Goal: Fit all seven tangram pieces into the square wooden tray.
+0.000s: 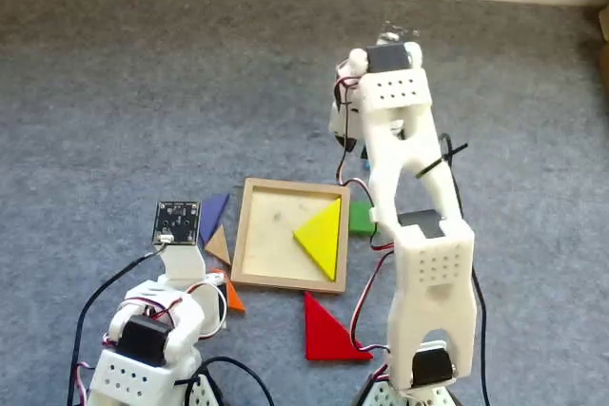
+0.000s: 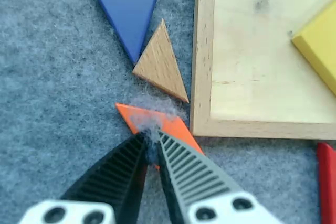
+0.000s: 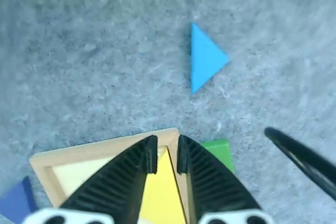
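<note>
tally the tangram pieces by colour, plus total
yellow piece: 1
red piece: 1
green piece: 1
dark blue piece: 1
light blue piece: 1
orange piece: 1
plain wood piece: 1
Total: 7

1. The right gripper (image 3: 166,148) hangs over a corner of the tray (image 3: 84,155), its jaws a narrow gap apart.
2. A yellow piece (image 3: 163,192) lies in the tray.
3. A green piece (image 3: 218,153) sits just beside the tray.
4. A light blue triangle (image 3: 206,59) lies apart on the carpet (image 3: 79,51).
</note>
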Tool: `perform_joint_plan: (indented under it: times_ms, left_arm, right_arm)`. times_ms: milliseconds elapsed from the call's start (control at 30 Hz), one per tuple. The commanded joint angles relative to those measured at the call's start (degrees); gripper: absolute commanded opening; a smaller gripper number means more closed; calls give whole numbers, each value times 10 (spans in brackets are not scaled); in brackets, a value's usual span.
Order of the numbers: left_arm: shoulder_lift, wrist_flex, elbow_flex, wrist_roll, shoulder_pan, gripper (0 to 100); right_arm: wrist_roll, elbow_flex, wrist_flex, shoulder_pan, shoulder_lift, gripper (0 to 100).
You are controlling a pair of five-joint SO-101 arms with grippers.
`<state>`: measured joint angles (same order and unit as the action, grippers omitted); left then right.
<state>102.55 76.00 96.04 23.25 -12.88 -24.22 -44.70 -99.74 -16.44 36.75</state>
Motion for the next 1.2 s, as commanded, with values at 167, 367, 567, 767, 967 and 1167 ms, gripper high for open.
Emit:
perform_joint_plan:
  times_ms: [167,367,567,767,967,1167]
  left_arm:
    - [5,1,12,-2,-6,7]
    - [5,1,12,-2,-6,7]
    - [5,1,12,-2,-6,7]
    - [5,1,12,-2,-6,7]
    - [5,1,12,-2,-6,7]
    - [5,1,12,-2,-6,7]
  right_arm:
    - [95,39,-15,-8,-42,3]
    - [158,225,-12,-38,-206,3]
    - [162,371,-11,-57,-358,4]
    - [262,550,50,-95,-527,5]
    - [371,778,145,-130,-687,5]
    - [400,934,160,-169,-799,5]
